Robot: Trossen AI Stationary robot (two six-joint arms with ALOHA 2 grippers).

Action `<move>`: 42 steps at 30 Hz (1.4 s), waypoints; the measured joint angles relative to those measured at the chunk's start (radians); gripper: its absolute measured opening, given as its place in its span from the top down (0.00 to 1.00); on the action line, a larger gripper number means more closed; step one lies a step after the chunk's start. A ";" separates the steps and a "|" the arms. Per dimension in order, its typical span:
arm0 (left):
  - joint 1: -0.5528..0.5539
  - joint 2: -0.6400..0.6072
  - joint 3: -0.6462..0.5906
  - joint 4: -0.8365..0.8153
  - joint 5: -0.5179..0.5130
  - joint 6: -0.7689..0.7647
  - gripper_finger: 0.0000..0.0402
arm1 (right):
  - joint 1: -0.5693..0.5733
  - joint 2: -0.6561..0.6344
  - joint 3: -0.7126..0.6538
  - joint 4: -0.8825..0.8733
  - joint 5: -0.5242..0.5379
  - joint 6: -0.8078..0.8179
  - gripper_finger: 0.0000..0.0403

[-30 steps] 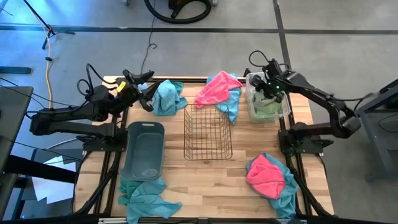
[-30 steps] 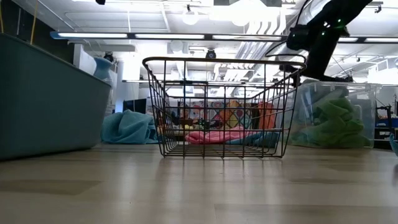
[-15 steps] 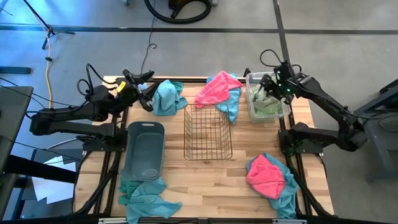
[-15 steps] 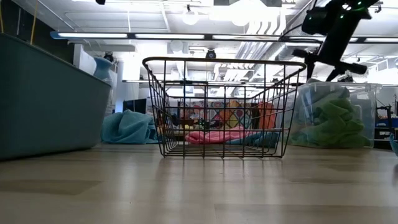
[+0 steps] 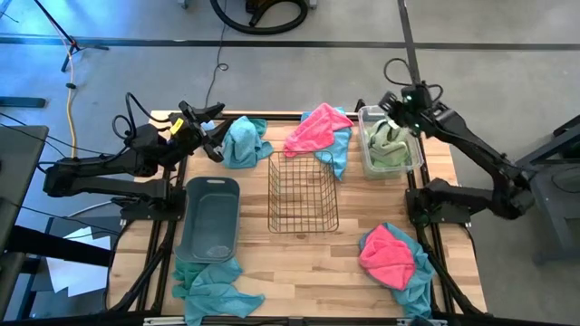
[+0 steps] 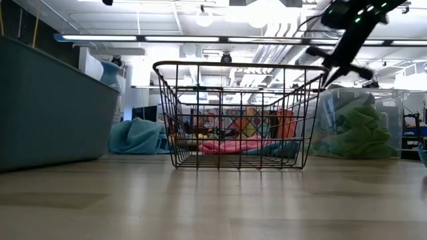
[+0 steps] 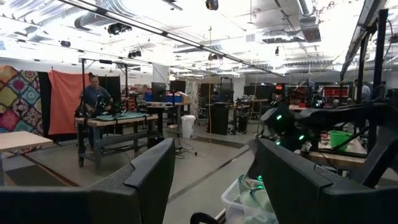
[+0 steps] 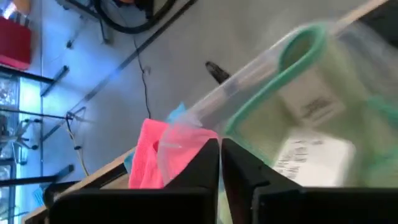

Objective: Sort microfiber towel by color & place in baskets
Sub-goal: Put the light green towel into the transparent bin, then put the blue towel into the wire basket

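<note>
the towels were soft, light and limp, likely to sag and trail when lifted; a pinch on a raised fold near the middle of a heap appeared the safest hold, and mixed heaps would need care so that one colour did not drag another along. green towels (image 5: 390, 145) lay in the clear bin (image 5: 416, 164) at the far right of the table. a pink and teal heap (image 5: 322, 133) lay just beyond the wire basket (image 5: 304, 193), which held nothing. a teal towel (image 5: 244, 141) lay at the far left, another teal heap (image 5: 210, 282) at the near end of the grey tub (image 5: 211, 218), and a pink and teal heap (image 5: 393, 257) at the near right.

the right gripper (image 5: 397, 107) was above the far edge of the clear bin, fingers pressed together and grasping nothing. the left gripper (image 5: 216, 145) hung just beside the far teal towel, fingers spread and empty.

the surface was a pale wooden table (image 5: 299, 263), smooth and level. beyond it lay an open workshop with grey floor and ceiling strip lights; a person (image 7: 94, 99) stood at a distant bench.
</note>
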 joint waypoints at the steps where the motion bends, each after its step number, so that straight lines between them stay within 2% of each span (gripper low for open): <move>1: 0.000 0.000 0.000 0.000 0.000 -0.008 0.47 | 0.004 0.031 0.000 0.001 -0.001 0.000 0.96; 8: 0.000 0.000 0.000 0.000 0.000 -0.015 0.47 | 0.024 0.170 0.000 -0.177 0.051 -0.051 0.99; 13: 0.000 0.001 0.000 -0.001 -0.023 -0.015 0.47 | 0.016 0.235 0.000 -0.145 0.054 -0.072 1.00; 20: 0.000 -0.003 0.000 0.000 -0.049 -0.015 0.47 | 0.027 0.367 0.001 -0.116 0.003 -0.087 1.00; 25: 0.000 -0.003 0.000 -0.001 -0.050 -0.016 0.47 | 0.028 0.405 0.004 -0.085 -0.036 -0.090 1.00; 29: 0.000 -0.003 0.000 -0.001 -0.062 -0.016 0.47 | 0.025 0.357 -0.003 -0.051 -0.019 -0.106 1.00; 42: 0.000 -0.012 0.000 0.000 -0.068 -0.015 0.47 | 0.021 0.072 -0.002 -0.048 0.058 -0.086 1.00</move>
